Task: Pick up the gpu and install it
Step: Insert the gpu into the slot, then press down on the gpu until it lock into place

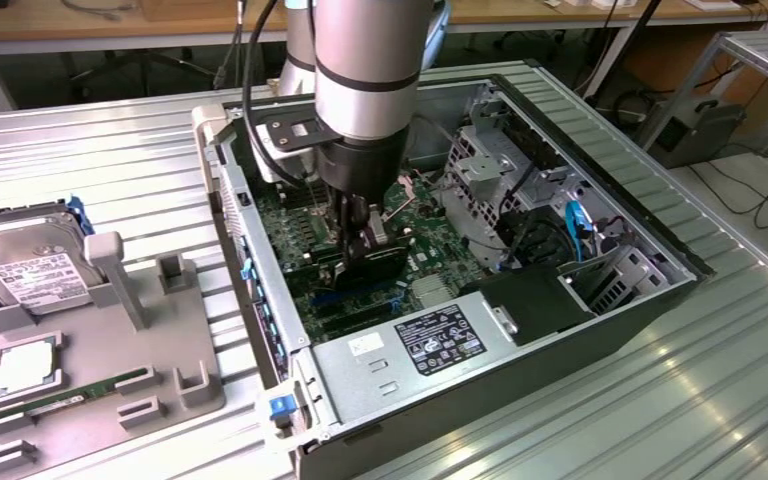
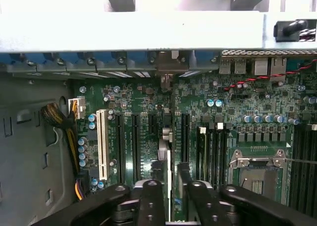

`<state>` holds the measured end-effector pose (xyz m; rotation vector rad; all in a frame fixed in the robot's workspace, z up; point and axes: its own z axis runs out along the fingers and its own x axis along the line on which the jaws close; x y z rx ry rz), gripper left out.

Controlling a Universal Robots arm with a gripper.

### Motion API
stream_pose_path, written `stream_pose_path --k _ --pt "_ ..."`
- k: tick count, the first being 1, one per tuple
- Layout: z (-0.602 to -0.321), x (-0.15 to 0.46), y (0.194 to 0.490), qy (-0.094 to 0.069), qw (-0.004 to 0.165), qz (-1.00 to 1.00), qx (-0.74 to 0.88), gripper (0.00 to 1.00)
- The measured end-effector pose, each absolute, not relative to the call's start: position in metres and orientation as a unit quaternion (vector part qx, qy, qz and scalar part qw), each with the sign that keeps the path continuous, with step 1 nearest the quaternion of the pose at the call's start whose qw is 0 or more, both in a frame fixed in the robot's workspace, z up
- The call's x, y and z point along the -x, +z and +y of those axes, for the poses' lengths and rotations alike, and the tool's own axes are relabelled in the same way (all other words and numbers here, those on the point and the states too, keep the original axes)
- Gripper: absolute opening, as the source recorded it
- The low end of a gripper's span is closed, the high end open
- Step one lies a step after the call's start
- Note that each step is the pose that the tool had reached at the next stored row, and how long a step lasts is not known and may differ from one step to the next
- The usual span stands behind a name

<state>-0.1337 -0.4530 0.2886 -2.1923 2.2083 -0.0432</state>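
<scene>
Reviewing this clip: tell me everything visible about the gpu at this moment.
The gpu is a thin dark card standing on edge inside the open computer case, directly over the green motherboard. In the wrist view it shows edge-on as a narrow pale strip running between the black slots, its metal bracket end toward the case's rear wall. The claw sits over its top edge, one finger on each side. Whether it is fully seated in a slot cannot be told.

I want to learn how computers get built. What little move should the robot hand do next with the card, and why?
Probably a gentle push straight down. The gpu stands on edge between the gripper fingers, lined up over a dark slot on the motherboard inside the computer case.
</scene>
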Motion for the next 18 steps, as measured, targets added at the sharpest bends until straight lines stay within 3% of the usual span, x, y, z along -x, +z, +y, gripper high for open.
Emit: stream_pose_path --k 4,18 --pt "-0.453 0.134 0.289 -0.014 0.015 0.71 0.704 0.11" --pt "-0.447 0.134 0.278 -0.001 0.002 0.71 0.705 0.11"
